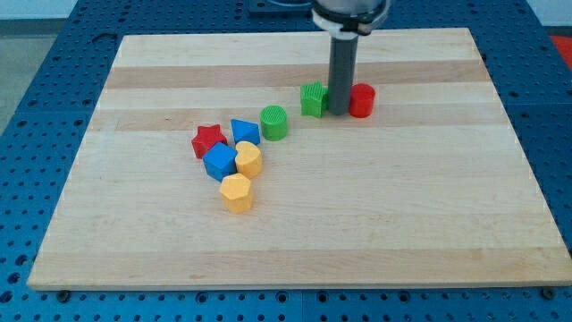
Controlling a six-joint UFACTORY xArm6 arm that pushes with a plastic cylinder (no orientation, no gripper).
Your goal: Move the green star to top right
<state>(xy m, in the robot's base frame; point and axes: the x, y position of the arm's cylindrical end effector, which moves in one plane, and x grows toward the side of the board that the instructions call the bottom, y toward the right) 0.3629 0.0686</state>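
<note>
The green star (312,98) sits on the wooden board (402,206), a little above the middle and right of centre. My tip (339,111) stands between the green star on its left and a red cylinder (362,100) on its right, close to both. The dark rod comes down from the view's top.
A green cylinder (274,122) lies left of the star. Further left is a cluster: a red star (207,140), a blue triangle-like block (244,131), a blue cube (219,162), a yellow heart-like block (249,159) and a yellow hexagon (237,192).
</note>
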